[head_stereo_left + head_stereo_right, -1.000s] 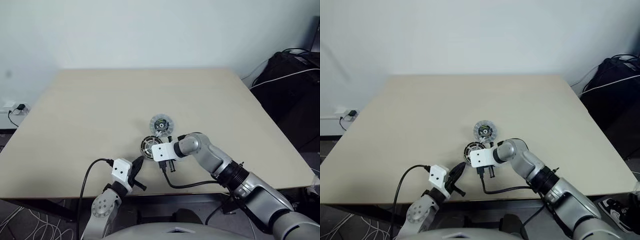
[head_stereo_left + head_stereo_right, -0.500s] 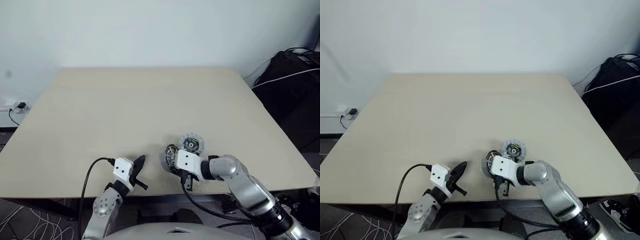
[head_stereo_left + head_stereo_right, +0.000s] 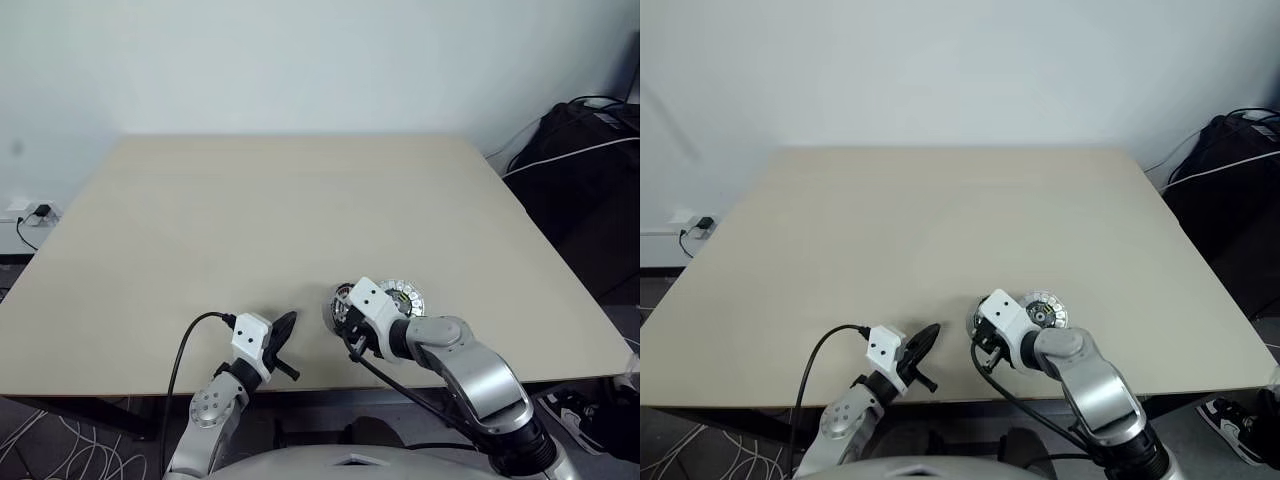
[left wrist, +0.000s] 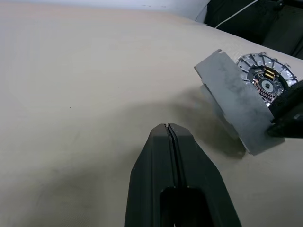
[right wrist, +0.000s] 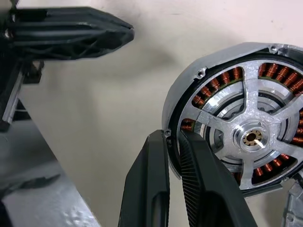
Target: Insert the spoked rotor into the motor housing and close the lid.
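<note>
The right gripper [image 5: 173,142] sits at the near edge of the worktop [image 3: 250,220], its jaws nearly shut and pinched on the rim of the housing [image 5: 189,94]: one finger lies outside the grey wall, the other inside against the copper windings. The rotor [image 5: 253,137] sits within the housing, its silver spokes and brass-centred hub lying over the windings; the far part of both is cut off in the right wrist view, and in the head views the wrist's white block hides most of them. To the left of the housing, just apart from it, the left gripper [image 3: 283,327] lies low over the worktop with its jaws pressed together on nothing, pointing toward the housing. Touching or just beyond the housing on its right lies the lid [image 3: 402,297], green-and-black face up; whether it leans on the housing cannot be told. The worktop is pale, bare wood. Beyond it stands a plain white wall [image 3: 300,60], and to the right of the worktop a dark bag with white cables [image 3: 590,130].
</note>
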Controlling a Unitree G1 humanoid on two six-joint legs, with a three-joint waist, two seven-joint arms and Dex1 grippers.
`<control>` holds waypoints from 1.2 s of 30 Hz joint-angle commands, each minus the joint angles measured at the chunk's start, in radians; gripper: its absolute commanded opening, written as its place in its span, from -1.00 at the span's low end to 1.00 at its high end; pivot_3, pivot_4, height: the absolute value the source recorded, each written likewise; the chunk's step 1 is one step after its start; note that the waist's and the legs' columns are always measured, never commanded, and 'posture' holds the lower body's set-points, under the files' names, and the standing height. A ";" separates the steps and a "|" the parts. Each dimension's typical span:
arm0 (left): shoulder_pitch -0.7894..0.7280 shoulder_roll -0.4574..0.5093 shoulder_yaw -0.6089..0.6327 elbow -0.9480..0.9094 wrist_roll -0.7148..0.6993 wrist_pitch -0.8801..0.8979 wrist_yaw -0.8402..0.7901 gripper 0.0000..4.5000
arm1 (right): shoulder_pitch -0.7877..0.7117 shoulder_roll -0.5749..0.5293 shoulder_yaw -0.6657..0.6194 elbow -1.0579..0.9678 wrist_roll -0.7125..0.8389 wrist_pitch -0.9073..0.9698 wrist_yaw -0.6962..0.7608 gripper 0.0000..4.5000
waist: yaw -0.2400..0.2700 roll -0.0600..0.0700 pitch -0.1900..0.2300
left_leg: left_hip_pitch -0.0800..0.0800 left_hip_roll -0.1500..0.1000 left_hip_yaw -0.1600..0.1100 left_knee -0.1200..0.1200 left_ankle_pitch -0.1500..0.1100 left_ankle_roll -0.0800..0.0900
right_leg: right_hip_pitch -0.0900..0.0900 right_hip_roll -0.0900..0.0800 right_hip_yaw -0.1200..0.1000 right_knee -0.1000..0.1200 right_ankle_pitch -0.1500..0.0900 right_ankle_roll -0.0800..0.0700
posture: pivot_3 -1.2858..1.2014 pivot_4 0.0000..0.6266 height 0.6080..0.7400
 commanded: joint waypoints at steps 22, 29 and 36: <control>0.007 -0.010 -0.010 -0.045 -0.002 0.003 0.010 -1.00 | -0.184 0.181 0.029 0.326 0.114 -0.136 -0.223 -0.80 | -0.021 -0.001 0.000 | 0.002 0.000 0.000 0.001 0.001 0.002 | 0.002 0.002 0.001 0.000 0.005 0.002 | 0.03 -1.00 1.00; 0.009 -0.004 -0.009 -0.050 -0.005 0.008 0.007 -1.00 | -0.183 0.293 -0.011 0.305 0.170 -0.189 -0.258 0.20 | -0.021 0.001 0.000 | 0.002 0.000 0.000 0.000 0.001 0.002 | 0.001 0.001 0.001 0.000 0.008 0.004 | 0.03 -1.00 1.00; 0.005 -0.001 -0.013 -0.058 -0.008 0.020 -0.003 -1.00 | -0.233 0.459 -0.189 0.200 0.306 -0.221 -0.323 0.59 | -0.019 0.001 0.000 | -0.001 0.000 0.000 0.000 0.002 0.002 | -0.001 0.002 0.002 -0.002 0.007 0.003 | 0.03 -1.00 1.00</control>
